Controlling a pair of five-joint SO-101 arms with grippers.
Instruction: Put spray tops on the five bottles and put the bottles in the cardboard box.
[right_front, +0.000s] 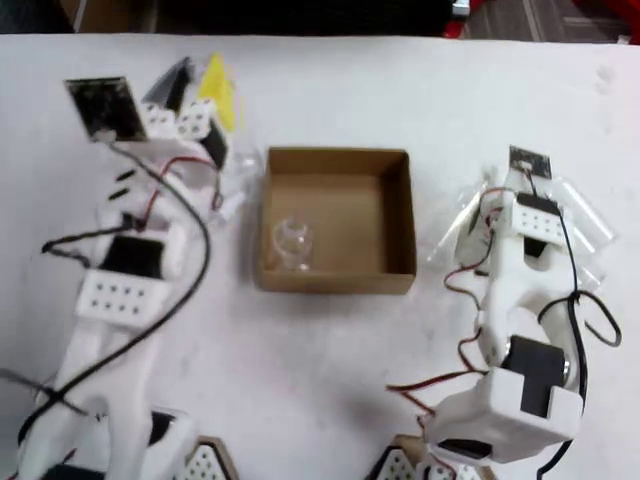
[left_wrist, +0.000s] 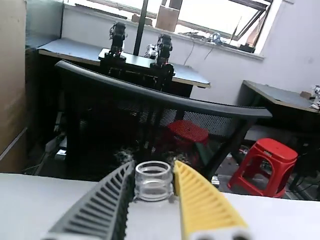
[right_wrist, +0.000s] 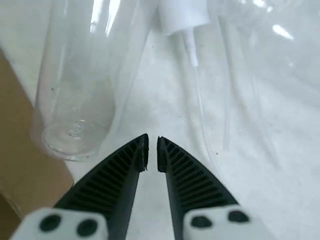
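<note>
Evidently, a clear bottle (left_wrist: 152, 186) is clamped at its neck between the grey and yellow fingers of the left gripper (left_wrist: 153, 169), and its mouth is left bare, with no top fitted. The black jaws of the right gripper (right_wrist: 150, 150) are drawn almost together, with only a thin slit between the tips and nothing caught in it. Just past those tips a spray top (right_wrist: 183, 14) is laid on the table, white collar away from the jaws and thin dip tube trailing back toward them. A loose bottle (right_wrist: 75, 95) is laid on its side just beside it.

The step in hand is judged to be the capping of the clamped bottle. For the next move, the right jaws would have to be parted and closed on the white collar, so that the tube can be fed into the bare mouth.

Between the two arms the cardboard box (right_front: 335, 160) is set, and one boxed bottle (right_front: 291, 243) is seen inside; whether it is capped cannot be told.
</note>
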